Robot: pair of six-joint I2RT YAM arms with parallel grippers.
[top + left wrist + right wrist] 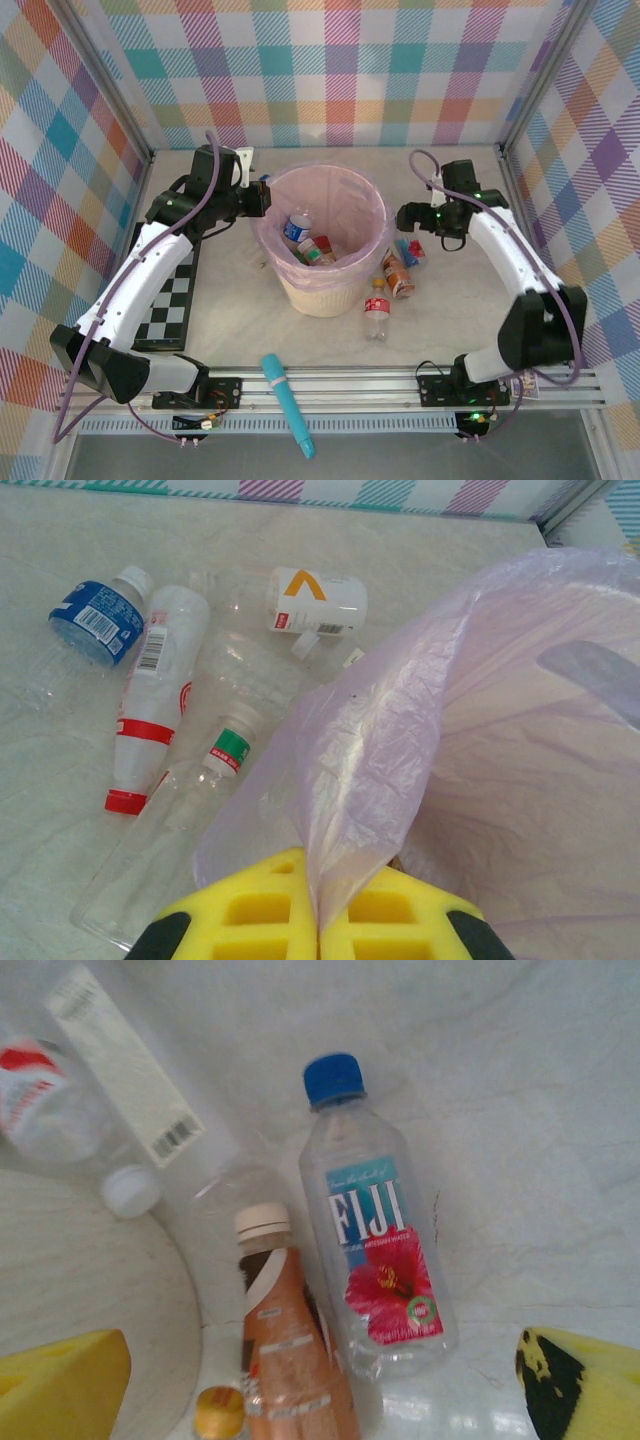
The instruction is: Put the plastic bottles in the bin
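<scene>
Left gripper point(318, 920) is clamped together on the translucent pink-lilac bag liner point(480, 730) at the rim of the round cream bin point(320, 295). Right gripper point(405, 218) stands apart, right of the bin, above a clear blue-capped plastic bottle point(380, 1250) and an orange-brown-labelled bottle point(290, 1360). Further bottles point(297, 228) lie inside the bin.

The top camera looks down from high behind the near edge of the table point(450, 315), taking in everything. The left wrist camera sits close against the pink bag point(480, 730) of the bin point(320, 295), looking along the table. The right wrist camera looks steeply down, very near, at two bottles point(380, 1260) that the top camera also shows.
</scene>
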